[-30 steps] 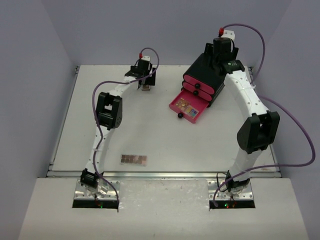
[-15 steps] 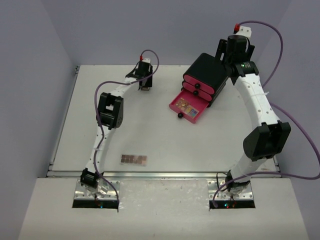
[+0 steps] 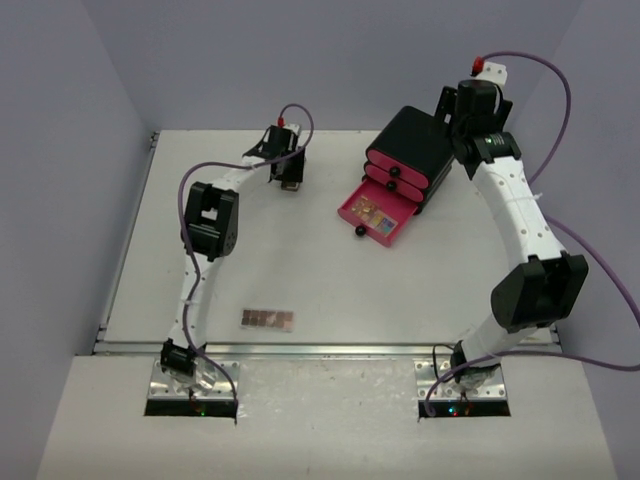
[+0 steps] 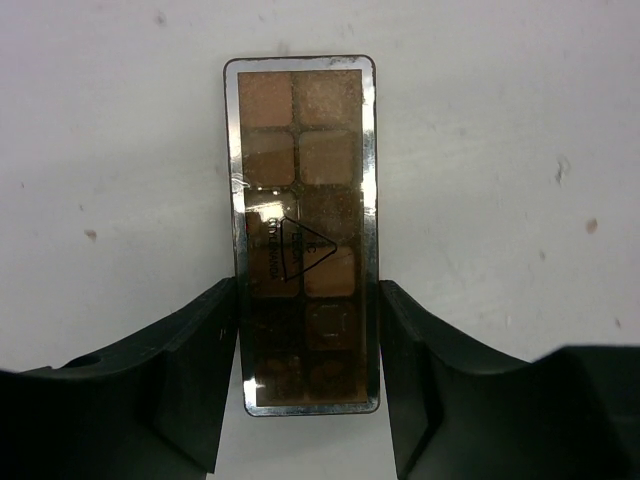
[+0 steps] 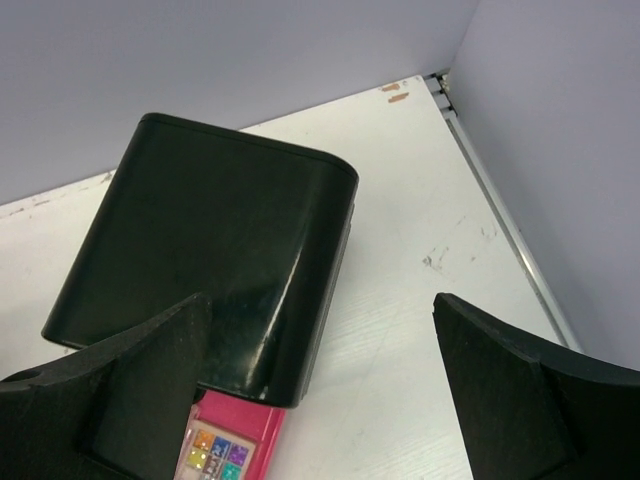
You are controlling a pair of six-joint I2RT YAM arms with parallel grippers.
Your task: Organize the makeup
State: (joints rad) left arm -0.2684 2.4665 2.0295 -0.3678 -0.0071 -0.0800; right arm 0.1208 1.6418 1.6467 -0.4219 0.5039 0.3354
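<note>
Brown rectangular eyeshadow palette [image 4: 303, 200] with a silvery rim sits near the back edge of the white desk [image 4: 500, 150], just left of centre, pinched along its long edges by the left tool [image 4: 305, 335]. A second brown palette [image 3: 268, 319] lies near the front edge. The right tool [image 5: 320, 340] hangs spread wide, gripping nothing, above the glossy black drawer box [image 5: 210, 240], whose open pink drawer [image 3: 348, 213] holds a multicoloured palette [image 3: 374, 214].

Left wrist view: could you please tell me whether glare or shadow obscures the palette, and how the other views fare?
Left wrist view: brown eyeshadow palette sharp, rim glinting, lower pans shadowed between the fingers of the left end effector. Right wrist view: soft sheen on the black drawer box. Top external view: even light, second palette too small for detail.
</note>
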